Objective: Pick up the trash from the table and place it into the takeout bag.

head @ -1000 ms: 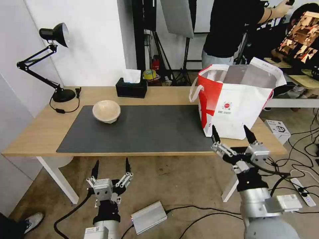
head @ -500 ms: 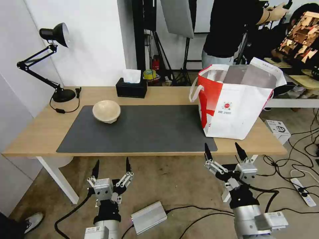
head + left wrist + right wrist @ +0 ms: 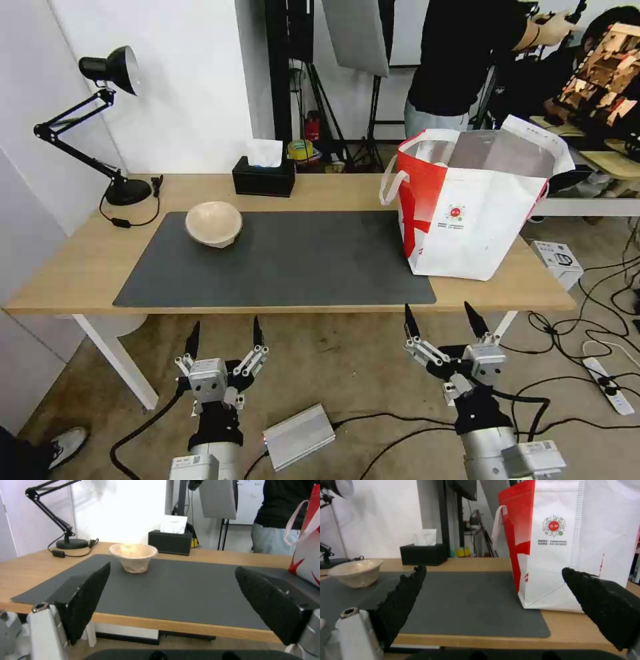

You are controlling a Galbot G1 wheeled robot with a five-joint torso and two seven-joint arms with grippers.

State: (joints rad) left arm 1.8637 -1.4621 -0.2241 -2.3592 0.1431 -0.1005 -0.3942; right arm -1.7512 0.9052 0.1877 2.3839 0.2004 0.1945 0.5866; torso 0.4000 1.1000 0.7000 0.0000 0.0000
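Head view: the beige paper bowl [image 3: 213,223] stands upright on the far left part of the dark grey mat [image 3: 280,263], which lies along the light wooden table [image 3: 67,267]. The white and red takeout bag [image 3: 473,207] stands open at the table's right end, its near corner touching the mat, its silver lining showing at the top and a white loop handle hanging on its left side. The bowl and the bag are well apart. Behind the bowl, off the mat, sit a black tissue box [image 3: 264,175] and a black desk lamp [image 3: 100,120].

Both arms hang below the table's front edge, over the floor. The left gripper [image 3: 223,343] is below the mat's left half, fingers spread and holding nothing. The right gripper [image 3: 440,327] is below the bag's near corner, likewise spread wide and empty.

In the left wrist view the bowl [image 3: 133,557] lies ahead between the parted black fingers [image 3: 85,602].
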